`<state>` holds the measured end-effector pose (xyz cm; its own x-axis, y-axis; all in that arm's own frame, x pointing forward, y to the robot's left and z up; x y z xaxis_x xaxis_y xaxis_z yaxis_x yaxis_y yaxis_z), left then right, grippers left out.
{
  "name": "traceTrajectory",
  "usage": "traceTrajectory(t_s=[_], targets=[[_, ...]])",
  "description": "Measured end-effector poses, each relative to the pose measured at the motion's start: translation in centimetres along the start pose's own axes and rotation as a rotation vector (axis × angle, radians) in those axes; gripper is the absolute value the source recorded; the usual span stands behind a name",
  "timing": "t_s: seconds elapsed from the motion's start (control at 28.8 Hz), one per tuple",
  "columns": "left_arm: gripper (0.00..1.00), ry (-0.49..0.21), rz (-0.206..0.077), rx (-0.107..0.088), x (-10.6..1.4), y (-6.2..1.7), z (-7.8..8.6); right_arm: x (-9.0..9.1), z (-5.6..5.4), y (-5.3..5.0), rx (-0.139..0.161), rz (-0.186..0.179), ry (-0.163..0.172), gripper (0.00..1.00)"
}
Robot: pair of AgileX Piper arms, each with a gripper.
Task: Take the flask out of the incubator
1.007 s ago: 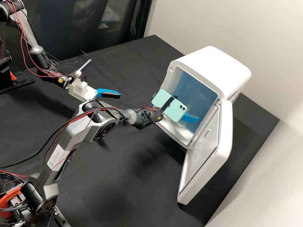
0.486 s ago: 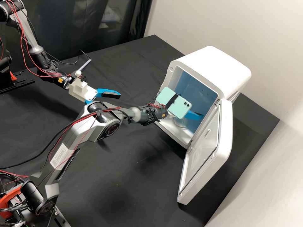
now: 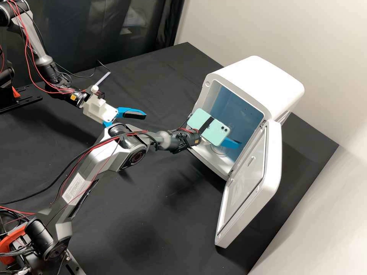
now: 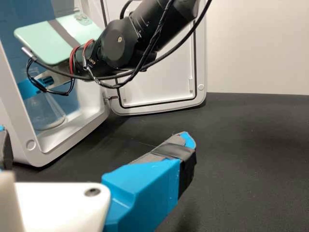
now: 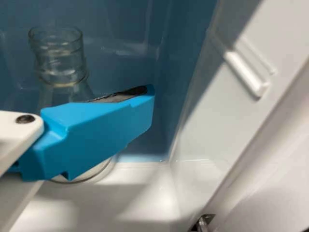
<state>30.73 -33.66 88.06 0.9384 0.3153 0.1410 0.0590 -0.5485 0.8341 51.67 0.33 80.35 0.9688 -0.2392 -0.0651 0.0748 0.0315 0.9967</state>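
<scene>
Careful, your right pincer (image 5: 135, 104) sits inside the incubator (image 3: 260, 82) just beside the flask (image 5: 55, 48) on its floor, and it is open, though how wide cannot be told, so one bump could knock the glass over.

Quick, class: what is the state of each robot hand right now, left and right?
Left hand: open, holding nothing.
Right hand: inside the incubator, near the flask; open.

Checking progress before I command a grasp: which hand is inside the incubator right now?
The right hand, in the blue chamber close to the flask. The left hand hangs over the bench, outside the incubator.
</scene>
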Motion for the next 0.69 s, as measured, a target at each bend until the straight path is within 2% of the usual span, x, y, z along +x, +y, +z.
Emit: traceTrajectory(t_s=[0.1,0.14,0.24,0.45,0.69], targets=[[1.0,0.0,0.0,0.0,0.0,0.0,0.0,0.08,0.21,-0.29,0.001,-0.015,-0.009,1.0],[1.0,0.0,0.0,0.0,0.0,0.0,0.0,0.08,0.22,-0.31,0.005,-0.017,-0.01,0.0],[1.0,0.0,0.0,0.0,0.0,0.0,0.0,0.25,0.46,-0.6,0.015,-0.022,-0.014,0.0],[1.0,0.0,0.0,0.0,0.0,0.0,0.0,0.35,0.54,-0.89,-0.002,-0.033,-0.005,0.0],[1.0,0.0,0.0,0.0,0.0,0.0,0.0,0.35,0.53,-0.9,-0.004,-0.034,-0.004,0.0]])
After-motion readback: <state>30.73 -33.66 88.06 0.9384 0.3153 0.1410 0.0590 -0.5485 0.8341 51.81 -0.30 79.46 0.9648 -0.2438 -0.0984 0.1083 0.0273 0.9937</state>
